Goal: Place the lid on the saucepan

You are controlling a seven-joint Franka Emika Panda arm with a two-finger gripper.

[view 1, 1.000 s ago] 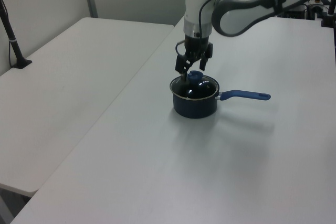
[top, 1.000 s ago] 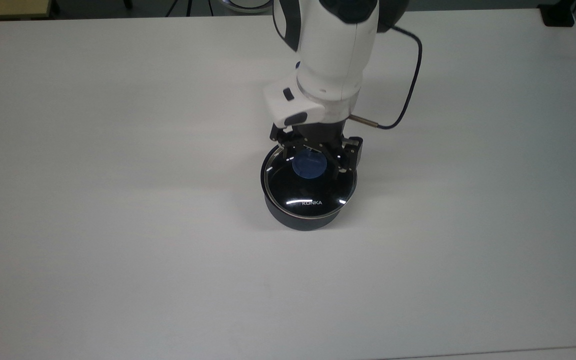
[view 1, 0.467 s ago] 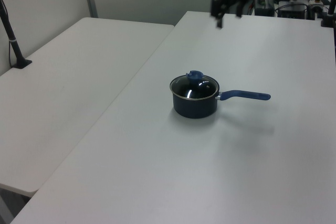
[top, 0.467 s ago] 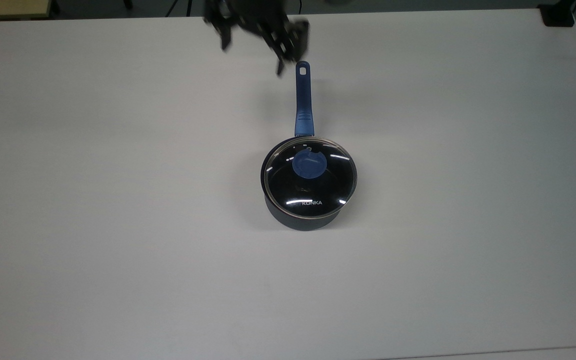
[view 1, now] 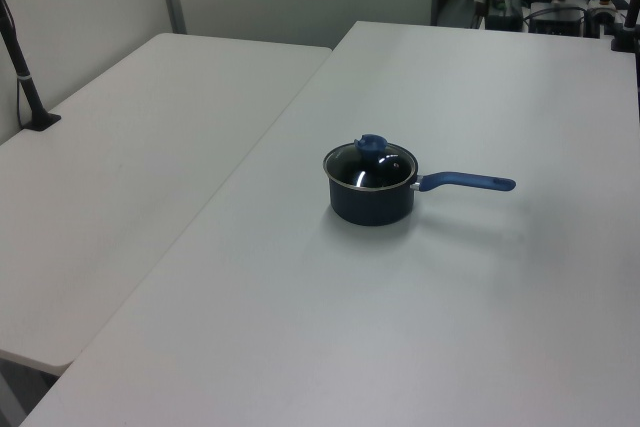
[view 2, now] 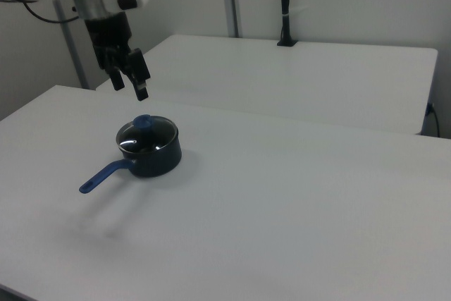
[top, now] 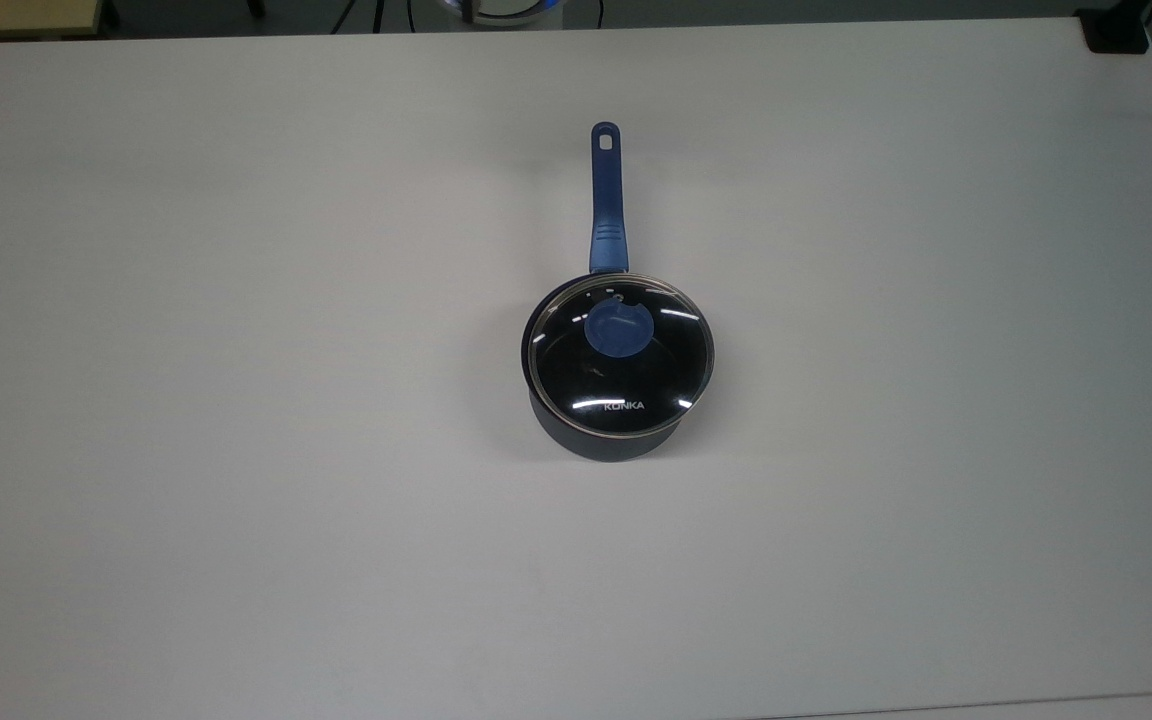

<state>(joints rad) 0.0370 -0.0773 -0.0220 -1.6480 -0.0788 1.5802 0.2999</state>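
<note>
You can see the round clear glass lid with its thin steel rim and blue centre knob seated flat on the small deep navy-black saucepan, closing its mouth, with the white "KONKA" lettering towards the top view's bottom. The saucepan stands near the middle of the white table, its long straight blue handle pointing to the top view's top. In the right view your black two-finger end effector hangs in the air above and to the right view's left of the saucepan, well clear of the knob, its fingers spread apart and holding nothing.
</note>
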